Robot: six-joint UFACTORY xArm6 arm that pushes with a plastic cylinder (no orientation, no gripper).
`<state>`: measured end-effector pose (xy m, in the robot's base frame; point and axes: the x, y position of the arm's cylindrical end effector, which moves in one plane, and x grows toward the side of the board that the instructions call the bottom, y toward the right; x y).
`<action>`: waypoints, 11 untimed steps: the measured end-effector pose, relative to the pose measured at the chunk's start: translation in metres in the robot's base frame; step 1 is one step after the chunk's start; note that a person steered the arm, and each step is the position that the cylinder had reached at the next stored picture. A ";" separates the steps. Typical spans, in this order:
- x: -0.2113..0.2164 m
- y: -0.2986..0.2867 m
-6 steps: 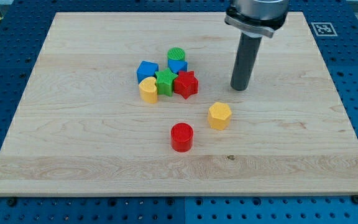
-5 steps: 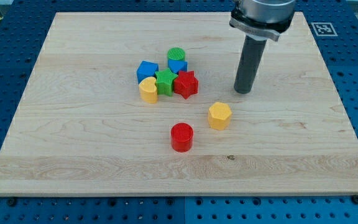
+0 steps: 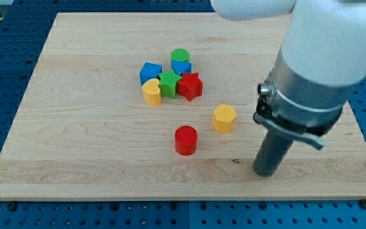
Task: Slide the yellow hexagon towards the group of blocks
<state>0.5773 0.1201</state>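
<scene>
The yellow hexagon (image 3: 224, 118) lies alone on the wooden board, right of centre. My tip (image 3: 265, 173) rests on the board below and to the right of it, a clear gap apart. The group sits up and to the left: a green cylinder (image 3: 180, 55), a blue block (image 3: 182, 67) under it, a blue block (image 3: 149, 72), a green star (image 3: 169, 83), a red star (image 3: 190, 86) and a yellow rounded block (image 3: 151, 91). A red cylinder (image 3: 185, 140) stands apart, left of the hexagon and slightly lower.
The wooden board (image 3: 75, 146) lies on a blue perforated table. A fiducial tag (image 3: 329, 28) sits at the board's top right corner. The arm's large body covers the view's upper right.
My tip has moved from above and right of the yellow hexagon down to below and right of it. The arm now looms larger. No block has moved.
</scene>
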 end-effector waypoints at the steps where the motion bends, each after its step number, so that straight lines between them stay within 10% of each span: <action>1: -0.039 0.005; 11: -0.072 -0.044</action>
<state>0.5051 0.0758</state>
